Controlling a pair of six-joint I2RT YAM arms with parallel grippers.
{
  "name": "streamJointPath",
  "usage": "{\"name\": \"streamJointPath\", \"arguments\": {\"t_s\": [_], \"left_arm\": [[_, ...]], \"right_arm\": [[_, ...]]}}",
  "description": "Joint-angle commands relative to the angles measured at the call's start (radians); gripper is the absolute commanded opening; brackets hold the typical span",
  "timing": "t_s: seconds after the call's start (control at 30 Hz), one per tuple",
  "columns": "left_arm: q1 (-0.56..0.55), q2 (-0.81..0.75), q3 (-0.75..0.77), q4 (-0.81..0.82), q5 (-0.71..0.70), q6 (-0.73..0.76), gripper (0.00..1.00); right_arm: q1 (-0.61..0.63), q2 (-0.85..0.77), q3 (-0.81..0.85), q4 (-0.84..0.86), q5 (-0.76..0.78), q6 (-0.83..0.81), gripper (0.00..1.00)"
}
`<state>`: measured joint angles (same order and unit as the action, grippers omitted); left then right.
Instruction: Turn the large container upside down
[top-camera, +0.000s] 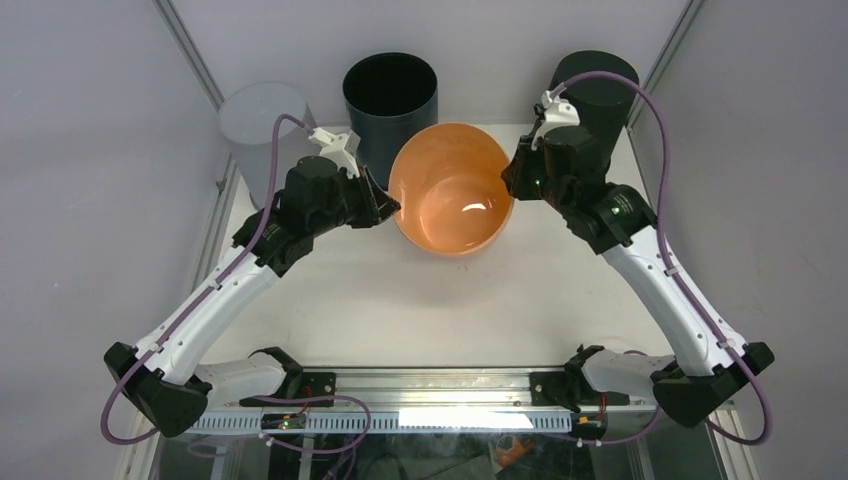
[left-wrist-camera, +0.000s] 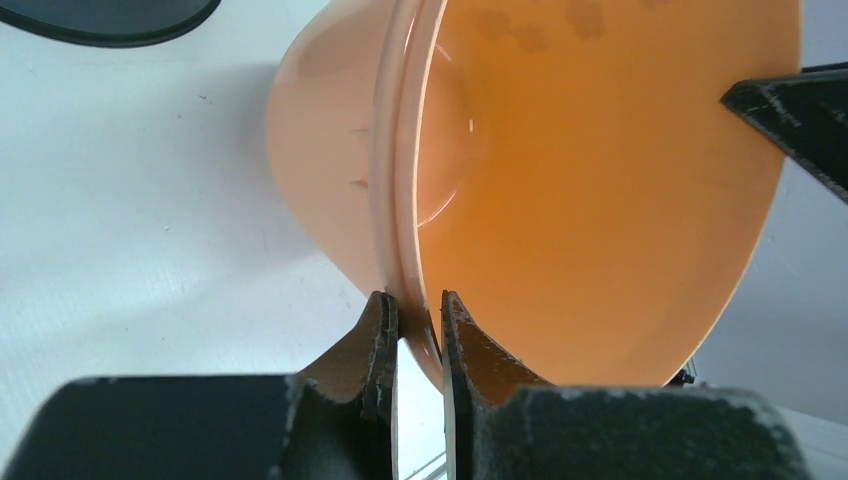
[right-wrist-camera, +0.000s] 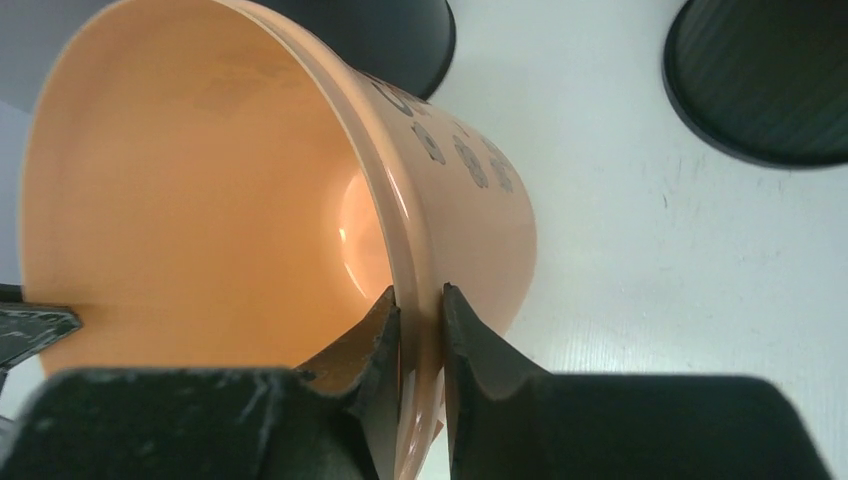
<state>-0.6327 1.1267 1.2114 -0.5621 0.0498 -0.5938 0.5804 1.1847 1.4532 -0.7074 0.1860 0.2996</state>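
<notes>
With the left gripper (left-wrist-camera: 412, 305) and right gripper (right-wrist-camera: 420, 298) each pinched narrowly on opposite rims of the orange bucket (top-camera: 450, 190), which is tipped over the table (top-camera: 400, 300) middle, both wrists should roll together evenly, clear of the black bins (top-camera: 390, 95) behind.

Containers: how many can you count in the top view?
4: orange container centre, grey container back left, black container back centre, dark container back right, partly hidden.

Table (top-camera: 420, 300): white, matte.
Grey container (top-camera: 262, 135): translucent cylinder, upright, back left corner.
Middle black container (top-camera: 390, 95): upright, mouth open upward, back edge.
Right black container (top-camera: 600, 90): upright cylinder, back right corner.
Walls (top-camera: 90, 200): plain grey.
</notes>
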Motion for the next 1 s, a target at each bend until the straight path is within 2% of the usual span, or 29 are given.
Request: {"name": "streamJointPath", "arguments": {"t_s": [0.0, 0.13, 0.4, 0.53, 0.67, 0.73, 0.97], "left_arm": [[-0.03, 0.011, 0.023, 0.229, 0.209, -0.025, 0.0], [-0.029, 0.041, 0.012, 0.237, 0.218, -0.038, 0.0], [-0.031, 0.125, 0.02, 0.253, 0.227, -0.045, 0.0], [-0.032, 0.145, 0.023, 0.253, 0.23, -0.052, 0.0], [-0.031, 0.153, 0.023, 0.254, 0.217, -0.051, 0.0], [-0.032, 0.159, 0.025, 0.254, 0.214, -0.05, 0.0], [-0.031, 0.184, 0.041, 0.254, 0.201, -0.042, 0.0]], "right_arm": [[0.044, 0.071, 0.012, -0.025, -0.156, 0.124, 0.0], [0.026, 0.065, -0.054, -0.006, -0.134, 0.14, 0.0], [-0.026, 0.093, -0.099, 0.021, -0.205, 0.135, 0.12], [-0.033, 0.096, -0.084, 0.019, -0.221, 0.123, 0.36], [-0.036, 0.071, -0.034, 0.011, -0.217, 0.074, 0.7], [-0.034, 0.052, -0.001, 0.012, -0.222, 0.039, 0.8], [-0.035, 0.032, 0.096, -0.043, -0.173, -0.08, 0.92]]}}
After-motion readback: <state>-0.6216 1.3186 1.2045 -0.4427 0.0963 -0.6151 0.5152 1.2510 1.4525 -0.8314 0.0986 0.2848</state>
